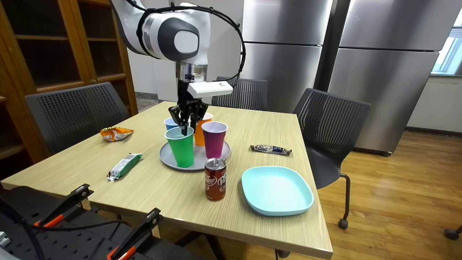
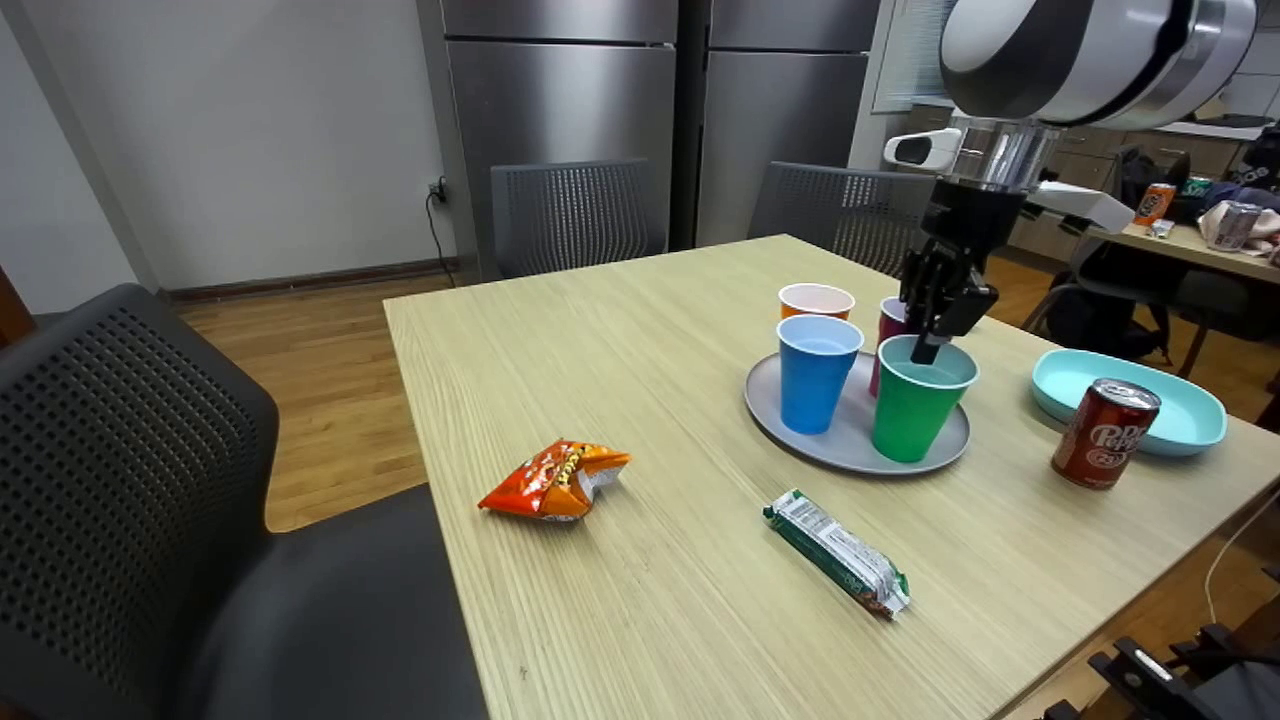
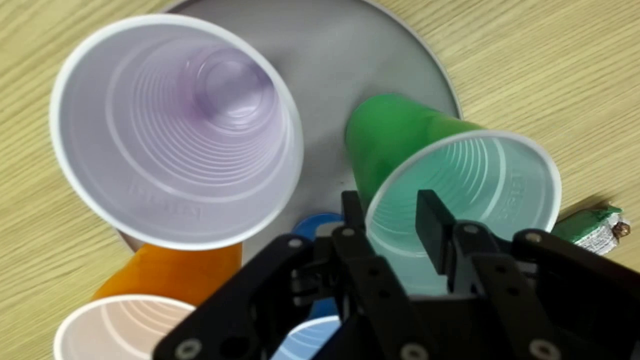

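My gripper (image 3: pixel 389 200) stands partly open over the far rim of the green cup (image 3: pixel 382 135). In the wrist view one finger (image 3: pixel 434 225) overlaps the cup's mouth, and the other appears just outside its wall. I see a gap between the fingers and the rim, so nothing is gripped. The green cup stands on a round grey plate (image 2: pixel 762 400) with a purple cup (image 1: pixel 214 144), an orange cup (image 1: pixel 199 135) and a blue cup (image 2: pixel 815 375). In the wrist view the blue cup is mostly hidden behind the gripper.
A brown soda can (image 1: pixel 215 184) stands near a turquoise dish (image 1: pixel 278 191). A green-wrapped bar (image 2: pixel 840 550), an orange snack bag (image 2: pixel 555 482) and a dark-wrapped bar (image 1: pixel 270 149) lie on the wooden table. Chairs (image 1: pixel 328 133) surround it.
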Action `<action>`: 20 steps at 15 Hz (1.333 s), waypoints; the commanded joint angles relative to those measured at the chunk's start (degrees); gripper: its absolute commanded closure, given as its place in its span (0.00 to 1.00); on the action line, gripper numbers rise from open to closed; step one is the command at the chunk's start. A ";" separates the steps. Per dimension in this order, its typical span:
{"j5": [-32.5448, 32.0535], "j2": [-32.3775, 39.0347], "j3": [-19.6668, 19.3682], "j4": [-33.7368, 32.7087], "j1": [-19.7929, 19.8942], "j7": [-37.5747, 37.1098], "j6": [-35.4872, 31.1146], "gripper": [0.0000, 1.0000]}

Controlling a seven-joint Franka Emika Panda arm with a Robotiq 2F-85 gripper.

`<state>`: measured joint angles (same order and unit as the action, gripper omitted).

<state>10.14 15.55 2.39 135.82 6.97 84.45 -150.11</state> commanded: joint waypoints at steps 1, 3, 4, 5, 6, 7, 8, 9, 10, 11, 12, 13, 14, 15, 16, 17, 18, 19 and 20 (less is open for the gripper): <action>0.18 0.35 1.17 -1.35 1.50 1.68 1.58 0.33; 0.18 0.32 1.18 -1.31 1.51 1.66 1.64 0.18; 0.18 0.25 1.19 -1.25 1.51 1.64 1.66 0.12; 0.24 0.14 1.22 -1.18 1.54 1.71 1.66 0.03; 0.51 -0.16 1.34 -1.02 1.65 1.93 1.68 0.00; 0.94 -0.62 1.54 -0.71 1.81 2.35 1.48 0.00; 1.37 -1.17 1.77 -0.38 2.02 3.00 1.42 0.00; 1.72 -1.55 1.98 -0.22 2.21 3.64 1.48 0.00; 2.18 -2.00 2.25 -0.11 2.48 4.40 1.82 0.00; 2.78 -2.50 2.58 -0.07 2.82 5.38 2.34 0.00; 3.53 -2.89 2.86 -0.03 3.06 6.26 2.59 0.00; 4.47 -3.38 3.05 0.08 3.24 7.19 2.87 0.00; 5.32 -3.85 3.21 0.08 3.38 8.24 3.63 0.00; 6.19 -4.24 3.21 0.08 3.39 9.13 4.17 0.00; 7.00 -4.75 3.04 0.14 3.26 9.86 4.67 0.00; 7.58 -5.19 2.70 0.18 3.02 10.24 5.05 0.00; 7.86 -5.47 2.20 0.04 2.65 9.47 5.30 0.00; 8.30 -5.69 1.87 -0.07 2.43 8.74 5.17 0.00; 8.65 -5.88 1.52 -0.33 2.32 7.96 5.40 0.00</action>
<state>16.79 11.94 4.03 135.71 8.65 91.90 -147.14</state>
